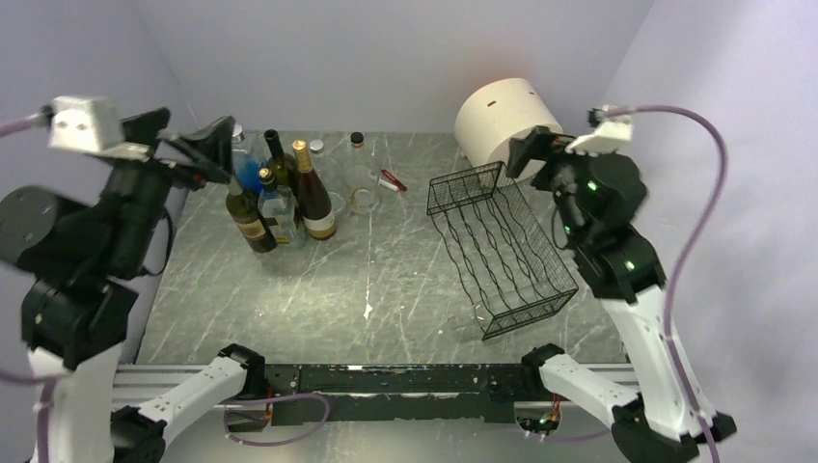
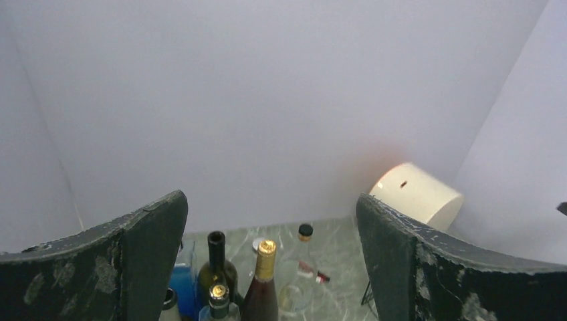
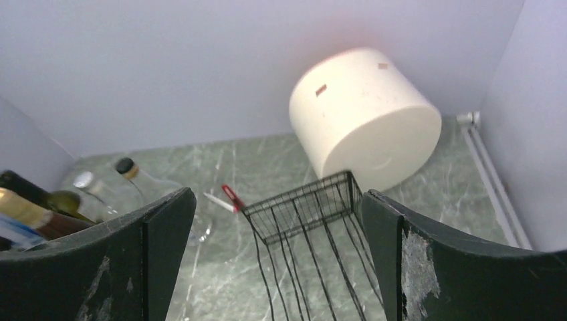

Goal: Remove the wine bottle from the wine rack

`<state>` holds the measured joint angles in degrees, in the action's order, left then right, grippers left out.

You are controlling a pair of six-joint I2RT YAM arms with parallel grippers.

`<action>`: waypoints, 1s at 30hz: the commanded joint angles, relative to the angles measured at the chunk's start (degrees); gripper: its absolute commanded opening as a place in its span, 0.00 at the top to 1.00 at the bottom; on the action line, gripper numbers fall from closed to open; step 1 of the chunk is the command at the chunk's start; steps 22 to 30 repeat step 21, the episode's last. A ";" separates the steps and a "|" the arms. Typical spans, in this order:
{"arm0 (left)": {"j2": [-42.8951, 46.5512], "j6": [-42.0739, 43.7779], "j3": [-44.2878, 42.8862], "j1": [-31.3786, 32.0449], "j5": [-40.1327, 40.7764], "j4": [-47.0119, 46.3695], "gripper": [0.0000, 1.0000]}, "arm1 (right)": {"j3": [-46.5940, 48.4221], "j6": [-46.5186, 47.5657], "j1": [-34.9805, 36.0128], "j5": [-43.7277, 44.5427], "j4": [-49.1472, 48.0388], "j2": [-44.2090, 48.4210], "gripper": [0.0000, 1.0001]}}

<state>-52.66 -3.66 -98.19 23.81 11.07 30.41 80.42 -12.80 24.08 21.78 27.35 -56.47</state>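
No writing can be read anywhere. The wine bottles [image 1: 280, 198] stand upright in a tight cluster at the left rear of the table. One dark bottle with a gold foil cap [image 1: 313, 193] carries a cream label, and a darker one in front [image 1: 249, 224] has a gold-toned label, but the print on both is too small to make out. A blue glass bottle [image 1: 251, 174] sits behind them, and a clear glass bottle with a dark stopper [image 1: 359, 172] stands just to their right.

The black wire-mesh wine rack [image 1: 502, 246] lies on the right half of the table, well apart from the bottles, its wavy wire rows running lengthwise. Just behind its far end a cream cylinder [image 1: 500, 118] lies on its side. A small red and white object [image 1: 393, 180] lies between the clear bottle and the rack.

The table [image 1: 386, 285] is dark grey-green stone-look with pale veins. Plain pale walls [image 1: 386, 48] close it in on three sides.

My left gripper [image 2: 271, 200] is held high above the bottle tops, its fingers spread wide on nothing. My right arm stands tall at the right edge, and my right gripper [image 3: 277, 194] hangs over the rack's far end, facing the cylinder, fingers also wide apart and holding nothing.
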 commanded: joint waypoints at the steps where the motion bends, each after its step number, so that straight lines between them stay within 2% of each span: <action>1: 3.40 0.15 0.53 -0.28 -0.90 -1.92 0.01 | 4.01 5.52 -0.26 -2.03 -0.64 6.63 0.00; 7: 5.81 -0.88 2.98 -0.28 -0.60 -1.59 0.02 | 9.89 6.23 -0.24 0.66 5.74 5.95 0.00; 16: 5.84 -1.48 4.48 -0.26 -1.36 -1.32 0.04 | 9.35 5.35 -0.26 1.84 5.64 8.86 0.00; 18: 5.68 -1.81 4.65 -0.27 -1.68 -1.12 0.05 | 7.31 7.11 -0.25 -1.67 4.35 11.12 0.00; 20: 5.33 -2.60 4.68 -0.26 -2.12 -0.62 0.06 | 5.24 6.60 -0.30 -1.44 2.73 12.49 0.00; 30: 5.11 -3.02 4.72 -0.26 -2.30 -0.36 0.07 | 5.29 6.25 -0.32 -0.46 3.81 12.09 0.00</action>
